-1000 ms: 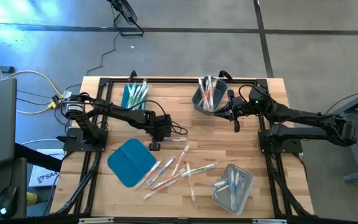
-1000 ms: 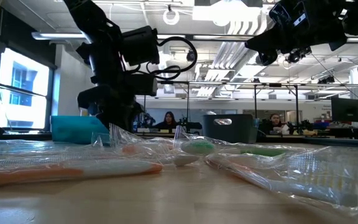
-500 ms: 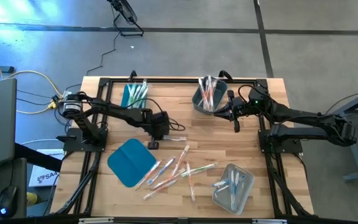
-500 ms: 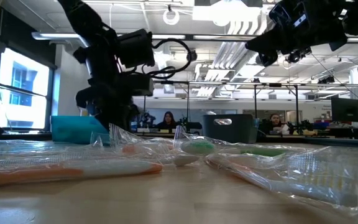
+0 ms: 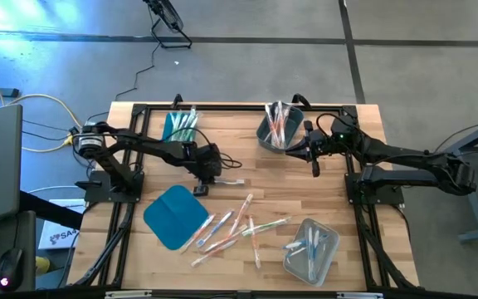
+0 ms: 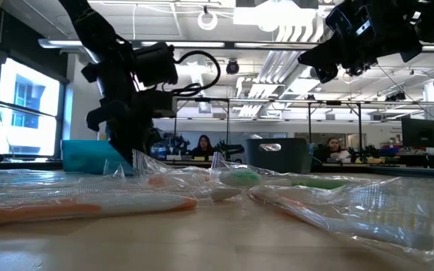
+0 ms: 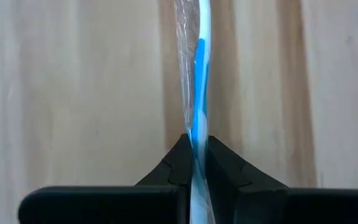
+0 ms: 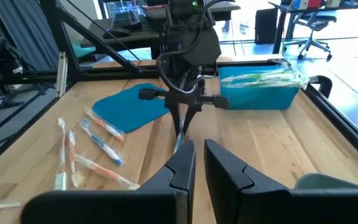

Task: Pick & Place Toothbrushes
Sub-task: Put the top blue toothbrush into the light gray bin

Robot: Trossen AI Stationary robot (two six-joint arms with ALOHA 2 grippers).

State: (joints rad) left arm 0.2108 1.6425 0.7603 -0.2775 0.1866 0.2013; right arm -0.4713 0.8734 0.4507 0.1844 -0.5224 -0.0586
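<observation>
A pale wooden tabletop [image 5: 330, 199] with a black frame around its edges carries everything. At its far edge a teal bin [image 5: 178, 127] sits towards the left and a grey bin [image 5: 277, 130] towards the right, both holding wrapped toothbrushes. A flat teal lid [image 5: 175, 216] lies on the near left. Loose toothbrushes [image 5: 237, 226] lie scattered across the near middle. A clear bin [image 5: 312, 248] sits near right.
</observation>
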